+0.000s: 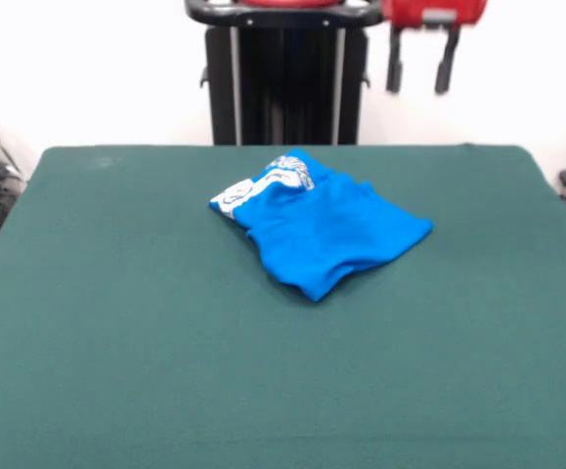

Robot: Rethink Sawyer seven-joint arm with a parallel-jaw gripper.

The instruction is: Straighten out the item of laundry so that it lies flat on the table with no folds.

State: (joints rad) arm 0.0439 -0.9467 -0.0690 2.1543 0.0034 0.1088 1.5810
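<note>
A: Near edge first: bare green surface point(165, 391). Further in, slightly right of centre, one blue T-shirt point(322, 230), crumpled, folded over itself, print showing only at far-left corner.

B: Best approach, probably: pinch single layer at near corner, drag outward, avoid bunching lower layers.

A: Far back, top right: one claw point(419, 63), raised well clear, two fingers hanging apart, holding nothing.

B: Count: one shirt, one surface, one claw.

The tool point(420, 66) has two dark, slim fingers point(395, 68) under a red housing; the pedestal point(284, 83) is black.
</note>
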